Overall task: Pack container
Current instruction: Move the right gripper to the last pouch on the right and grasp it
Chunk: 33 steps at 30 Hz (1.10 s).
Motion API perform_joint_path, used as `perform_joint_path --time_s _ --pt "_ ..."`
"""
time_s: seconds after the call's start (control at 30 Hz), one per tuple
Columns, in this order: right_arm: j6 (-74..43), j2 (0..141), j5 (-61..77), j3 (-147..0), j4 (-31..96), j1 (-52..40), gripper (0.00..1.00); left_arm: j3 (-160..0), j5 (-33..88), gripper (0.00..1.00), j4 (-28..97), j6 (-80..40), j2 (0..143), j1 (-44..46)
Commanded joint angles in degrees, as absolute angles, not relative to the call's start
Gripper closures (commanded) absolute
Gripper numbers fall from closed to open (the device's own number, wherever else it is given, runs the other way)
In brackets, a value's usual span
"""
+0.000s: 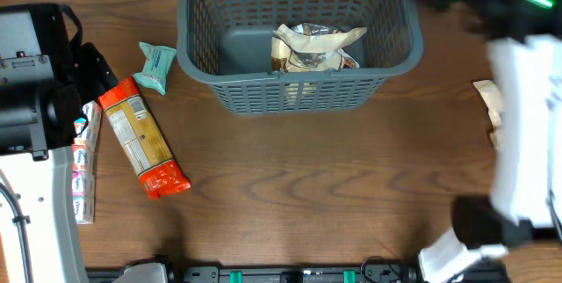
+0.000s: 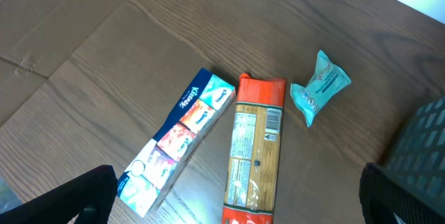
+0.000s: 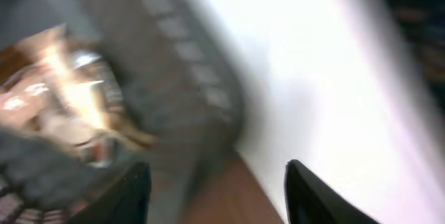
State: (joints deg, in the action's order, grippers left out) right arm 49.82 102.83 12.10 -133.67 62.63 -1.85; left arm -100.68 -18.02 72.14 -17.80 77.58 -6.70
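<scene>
The dark grey slotted container (image 1: 386,19) stands at the back centre and holds a crinkled beige snack bag (image 1: 316,46). Left of it lie a teal packet (image 1: 155,66), an orange pasta pack (image 1: 140,138) and a blue tissue pack (image 1: 83,164). They also show in the left wrist view: teal packet (image 2: 320,88), pasta pack (image 2: 254,147), tissue pack (image 2: 177,140). My left gripper (image 2: 236,203) is open and empty above them. My right gripper (image 3: 219,196) is open and empty beside the container's right wall (image 3: 201,78), blurred by motion.
A beige packet (image 1: 492,107) lies at the right, partly behind my right arm (image 1: 527,116). The table's back edge meets a white wall (image 3: 313,78). A corner of the container (image 2: 424,154) shows in the left wrist view.
</scene>
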Motion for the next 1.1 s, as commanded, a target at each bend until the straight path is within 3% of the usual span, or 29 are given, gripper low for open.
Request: perform_joint_path --time_s 0.0,0.1,0.27,0.5,0.63,0.77,0.97,1.07 --pt "36.51 98.89 3.86 -134.23 62.5 5.56 0.41 -100.82 -18.5 0.0 72.38 -18.13 77.47 -7.01" --pt "28.82 98.28 -0.71 -134.21 66.04 13.85 0.29 -100.82 -18.5 0.0 72.36 -18.13 77.47 -7.01" --pt "27.57 101.43 -0.64 -134.06 76.07 24.77 0.24 -100.82 -18.5 0.0 72.2 -18.13 77.47 -7.01" --pt "17.43 108.71 -0.64 -131.76 82.0 35.2 0.01 -100.82 -18.5 0.0 72.2 -18.13 77.47 -6.98" --pt "14.79 114.78 -0.62 -131.26 85.95 38.76 0.01 -100.82 -18.5 0.0 71.99 -18.13 77.47 -7.01" --pt "13.67 121.64 -0.6 -131.02 88.77 40.77 0.07 -100.82 -18.5 0.0 71.22 -18.37 77.47 -6.98" --pt "14.68 128.68 0.43 -131.0 87.57 40.71 0.06 -100.82 -18.5 0.0 70.17 -18.37 77.47 -6.98" --pt "18.55 130.65 3.81 -130.96 86.61 39.94 0.01 -100.82 -18.5 0.0 70.0 -18.37 77.47 -6.98"
